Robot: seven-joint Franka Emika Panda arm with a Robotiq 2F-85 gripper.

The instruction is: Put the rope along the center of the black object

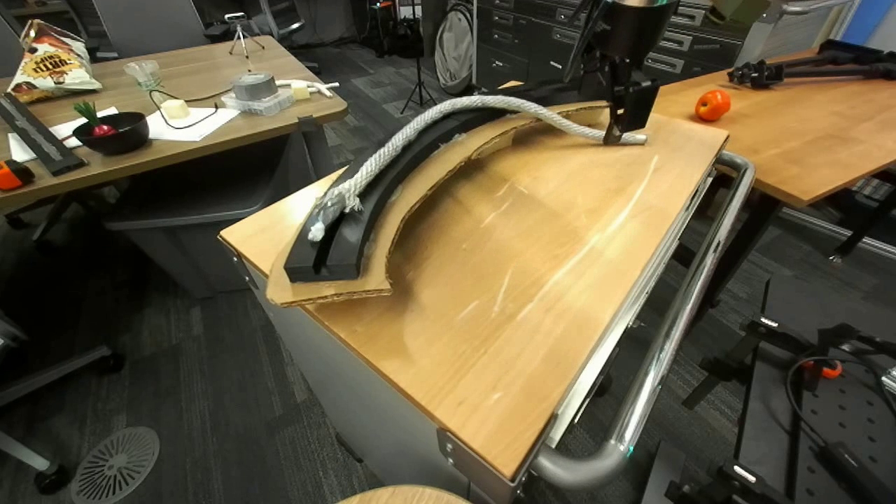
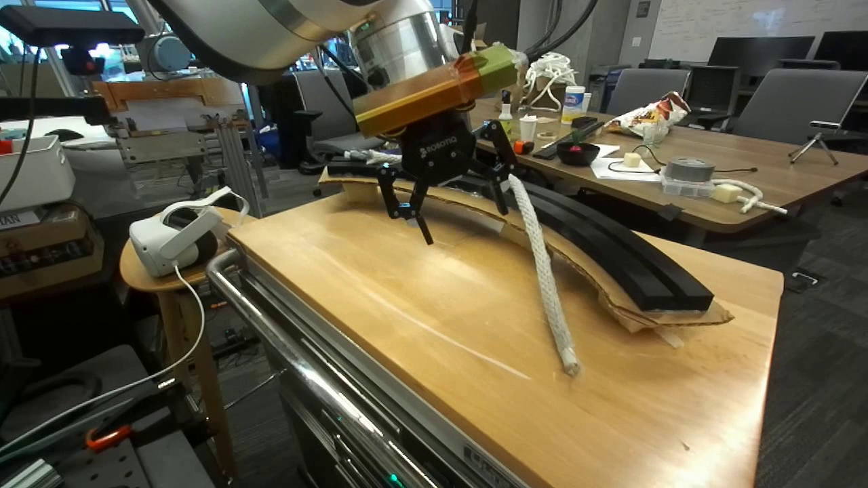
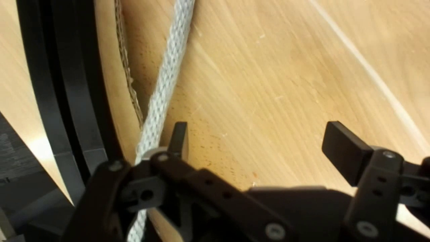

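1. Plainly, we saw the end effector (image 3: 260, 144) spread wide, one finger (image 3: 176, 139) beside or against the rope (image 3: 164, 77), we couldn't tell which.
2. We noticed a black bowl (image 1: 115, 142) on a second desk (image 1: 196, 70) holding something red and green (image 1: 103, 130).
3. We traced the braided rope from the grooved black arc (image 2: 617, 251) onto the wooden desk (image 2: 468, 291).

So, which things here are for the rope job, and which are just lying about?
For the job:
the rope
the curved black strip
the gripper

Probably just lying about:
the chip bag
the black bowl
the grey roll
the white headset
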